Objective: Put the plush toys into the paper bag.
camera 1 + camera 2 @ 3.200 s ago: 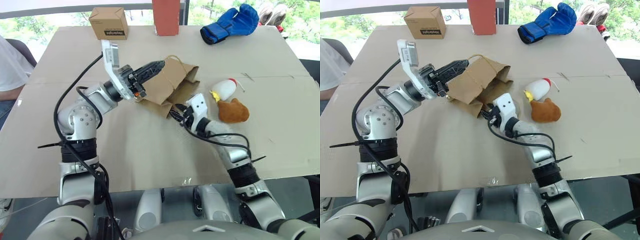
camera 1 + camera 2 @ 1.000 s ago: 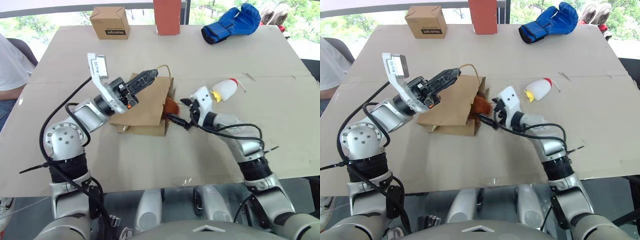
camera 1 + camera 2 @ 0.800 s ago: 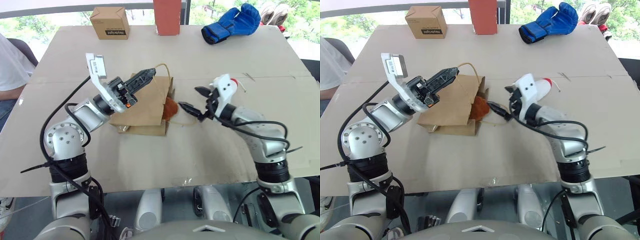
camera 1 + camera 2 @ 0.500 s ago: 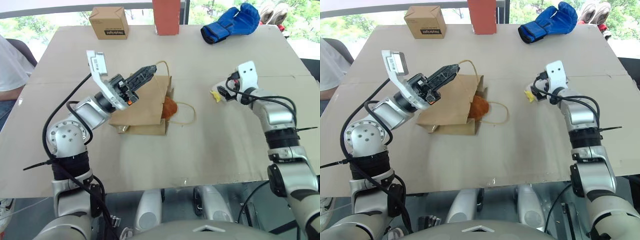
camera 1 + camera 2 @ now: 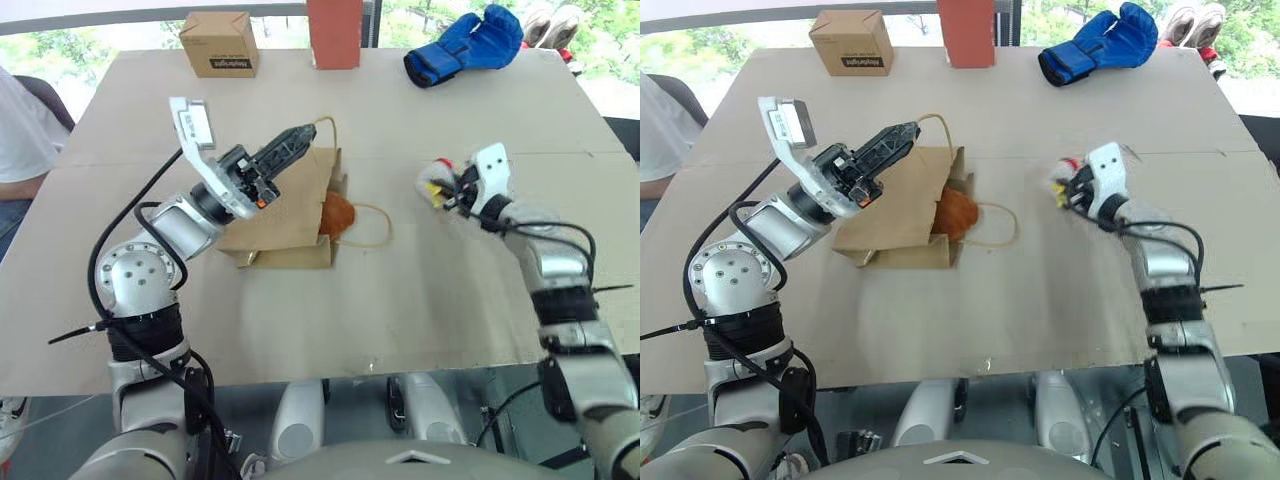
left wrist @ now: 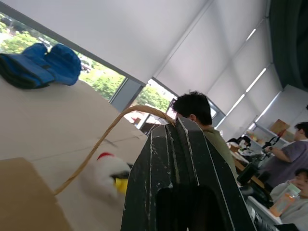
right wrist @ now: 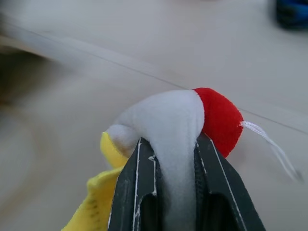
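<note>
White plush toy (image 7: 168, 125) pinched in right hand (image 7: 168, 192).

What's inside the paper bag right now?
The orange-brown plush toy sits in the mouth of the paper bag, partly sticking out. Deeper inside is hidden by the paper. The white plush toy is outside, pinched in the right hand.

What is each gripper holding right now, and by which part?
Right gripper pinches the white plush toy by its white body. Left gripper is shut on the paper bag's loop handle.
</note>
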### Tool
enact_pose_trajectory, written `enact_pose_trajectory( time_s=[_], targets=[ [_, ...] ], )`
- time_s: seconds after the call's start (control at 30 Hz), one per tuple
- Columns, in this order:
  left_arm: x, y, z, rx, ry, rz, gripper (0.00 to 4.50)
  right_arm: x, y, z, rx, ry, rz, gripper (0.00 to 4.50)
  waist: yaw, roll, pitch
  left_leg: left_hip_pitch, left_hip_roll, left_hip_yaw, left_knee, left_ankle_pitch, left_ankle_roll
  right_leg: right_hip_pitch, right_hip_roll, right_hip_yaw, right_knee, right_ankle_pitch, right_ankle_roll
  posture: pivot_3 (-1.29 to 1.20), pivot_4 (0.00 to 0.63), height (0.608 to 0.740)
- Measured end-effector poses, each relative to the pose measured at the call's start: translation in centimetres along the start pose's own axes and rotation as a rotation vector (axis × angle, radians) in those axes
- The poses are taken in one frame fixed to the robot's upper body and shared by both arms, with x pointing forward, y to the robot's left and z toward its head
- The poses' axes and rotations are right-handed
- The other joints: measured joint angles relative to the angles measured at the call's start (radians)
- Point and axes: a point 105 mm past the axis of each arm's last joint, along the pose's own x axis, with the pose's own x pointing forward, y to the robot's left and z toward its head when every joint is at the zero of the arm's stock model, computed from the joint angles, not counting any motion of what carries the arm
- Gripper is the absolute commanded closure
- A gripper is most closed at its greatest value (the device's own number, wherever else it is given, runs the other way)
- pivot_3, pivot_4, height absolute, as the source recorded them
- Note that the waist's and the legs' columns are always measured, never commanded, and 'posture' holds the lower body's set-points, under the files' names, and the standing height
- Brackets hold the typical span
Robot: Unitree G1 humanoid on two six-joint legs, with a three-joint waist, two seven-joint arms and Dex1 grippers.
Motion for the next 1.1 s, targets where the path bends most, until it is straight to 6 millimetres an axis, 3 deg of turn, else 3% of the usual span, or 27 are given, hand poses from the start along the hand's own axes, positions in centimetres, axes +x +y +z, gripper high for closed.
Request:
enact_pose_trajectory(
  time_s=[0.07,0.17,0.33,0.4,0.57,0.6,0.8,1.0,1.07,1.1],
  targets=[
    [0.4,-0.3,-0.1,-0.004,0.006,-0.02,4.5,0.7,3.0,2.0,-0.012,-0.052,0.108,4.5,-0.007,0.0,0.0,0.001,0.0,-0.001,0.0,0.0,0.0,0.0,0.001,0.0,0.001,0.0,0.0,0.0,0.15,0.74],
    [1.0,-0.6,0.0,-0.01,0.004,-0.043,4.5,2.0,7.0,3.4,-0.012,-0.086,0.24,4.5,-0.008,0.0,0.0,0.002,0.0,-0.002,0.001,0.0,0.0,0.0,0.001,-0.001,0.001,0.0,0.0,0.0,0.15,0.74],
    [2.0,-1.2,-0.8,-0.039,0.025,-0.085,4.5,5.2,11.0,0.9,-0.049,0.018,0.366,4.5,-0.002,0.0,0.0,0.001,0.0,-0.001,0.002,0.0,0.0,0.001,0.001,0.0,0.0,0.0,0.0,0.0,0.15,0.74],
    [2.2,-1.4,-1.3,-0.061,0.04,-0.104,4.5,6.7,12.3,0.8,-0.085,0.027,0.418,4.5,-0.001,0.0,0.0,0.001,0.0,-0.001,0.002,0.0,0.0,0.0,0.001,0.0,0.0,0.0,0.0,0.0,0.15,0.74],
    [2.4,-2.1,-1.7,-0.075,0.06,-0.135,4.5,8.4,13.4,1.5,-0.127,-0.006,0.487,4.5,0.005,0.0,0.0,0.001,0.0,-0.002,0.001,0.0,0.0,0.0,0.001,0.0,0.001,0.0,0.0,0.0,0.15,0.74],
    [2.2,-2.1,-1.7,-0.069,0.066,-0.127,4.5,8.4,13.9,1.1,-0.107,0.001,0.524,3.51,0.006,0.0,0.0,0.0,0.0,-0.002,0.001,0.0,0.0,0.0,0.001,0.0,0.0,0.0,0.0,0.0,0.15,0.74],
    [1.1,-1.8,-1.7,-0.037,0.097,-0.098,4.5,7.9,13.9,0.2,-0.096,0.014,0.574,0.73,0.004,0.0,0.0,0.001,0.0,-0.002,0.001,0.0,-0.001,0.0,0.001,0.0,0.001,0.0,-0.001,0.0,0.15,0.74],
    [-0.8,-1.0,-1.3,0.009,0.118,-0.044,4.5,4.9,11.9,-0.5,-0.085,0.044,0.484,0.73,0.008,0.0,0.0,0.001,0.0,-0.001,0.001,0.0,-0.001,0.0,0.001,0.0,0.001,0.0,-0.001,0.0,0.15,0.74],
    [-1.4,-0.9,-0.4,0.036,0.101,-0.041,4.5,2.6,10.3,-0.1,-0.045,0.064,0.391,0.73,0.011,0.0,0.0,0.0,0.0,-0.002,0.001,0.0,-0.001,0.0,0.001,-0.001,0.001,-0.001,-0.003,0.0,0.15,0.74],
    [-1.5,-0.8,-0.2,0.04,0.095,-0.037,4.5,2.3,10.1,0.0,-0.042,0.063,0.381,0.73,0.011,0.0,0.0,0.001,0.0,-0.001,0.001,0.0,-0.001,0.0,0.0,-0.001,0.001,-0.002,-0.003,0.0,0.15,0.74]
  ],
)
